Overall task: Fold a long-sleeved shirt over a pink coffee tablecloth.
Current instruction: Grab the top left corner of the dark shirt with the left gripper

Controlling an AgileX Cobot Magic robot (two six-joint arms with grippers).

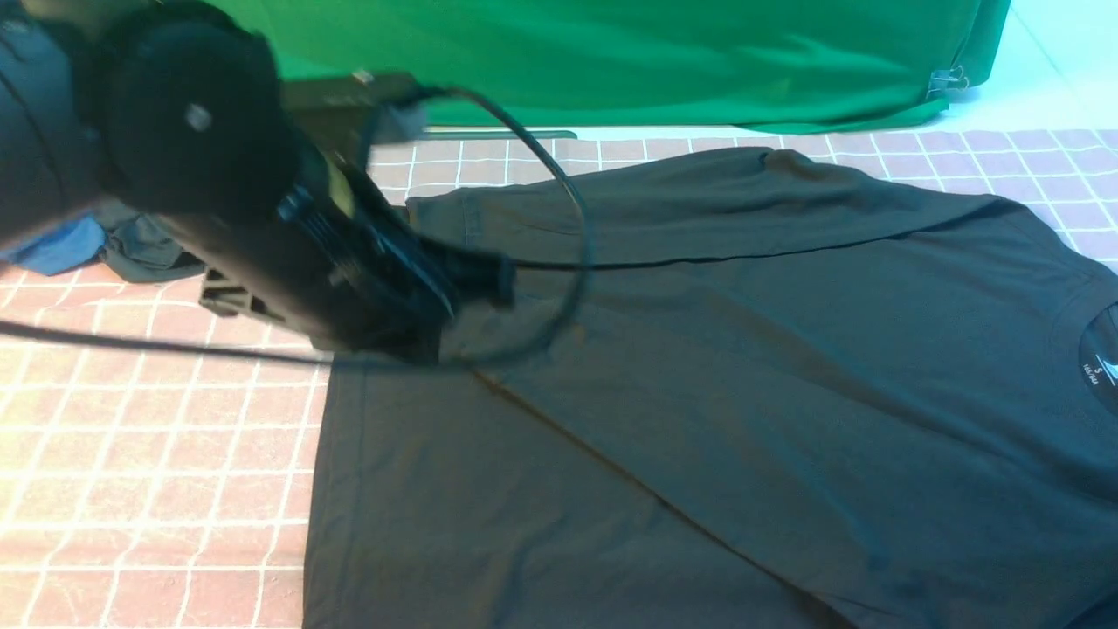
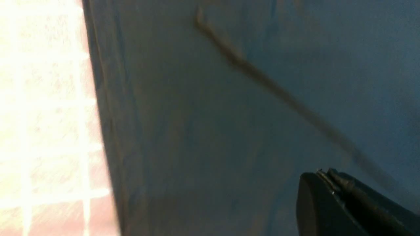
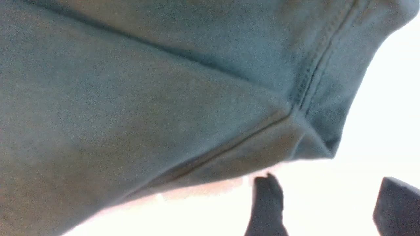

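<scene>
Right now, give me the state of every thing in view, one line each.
long-sleeved shirt: spread flat, one sleeve folded across its body.
pink tablecloth: spread flat under the shirt.
left gripper: shut, over the shirt.
right gripper: open, empty, beside a shirt corner.
green cloth: draped, wrinkled.
blue garment: crumpled.
dark garment: crumpled.

You see your right gripper (image 3: 328,186) with jaws apart and nothing between them, the seamed corner of the long-sleeved shirt (image 3: 131,98) just ahead of it.
</scene>
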